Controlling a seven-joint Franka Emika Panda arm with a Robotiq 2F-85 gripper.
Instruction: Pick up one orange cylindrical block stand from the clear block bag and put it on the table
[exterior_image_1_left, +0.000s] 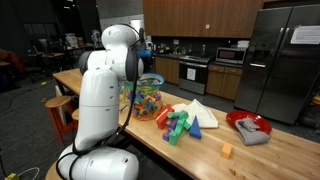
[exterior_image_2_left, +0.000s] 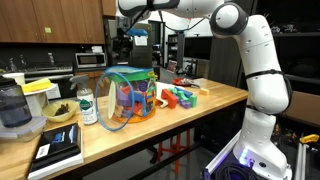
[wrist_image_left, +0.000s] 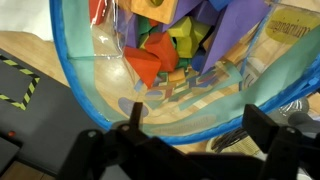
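The clear block bag (exterior_image_2_left: 130, 95) stands on the light-wood table (exterior_image_2_left: 195, 112), bulging with blocks of many colours; it also shows in an exterior view (exterior_image_1_left: 149, 98). My gripper (exterior_image_2_left: 125, 50) hangs just above the bag's mouth. In the wrist view the gripper (wrist_image_left: 197, 125) is open and empty over the bag's blue rim (wrist_image_left: 150, 133). Inside the bag I see red, yellow, green and purple blocks, and an orange piece (wrist_image_left: 152, 8) at the top edge; I cannot tell its shape.
A loose pile of green, purple and blue blocks (exterior_image_1_left: 178, 125), a white folded piece (exterior_image_1_left: 203, 115), a red plate with a grey cloth (exterior_image_1_left: 248, 127) and a tiny orange-tan cube (exterior_image_1_left: 227, 151) lie beyond the bag. A bottle (exterior_image_2_left: 87, 105), a bowl (exterior_image_2_left: 58, 112) and a jug (exterior_image_2_left: 12, 105) stand at the other end.
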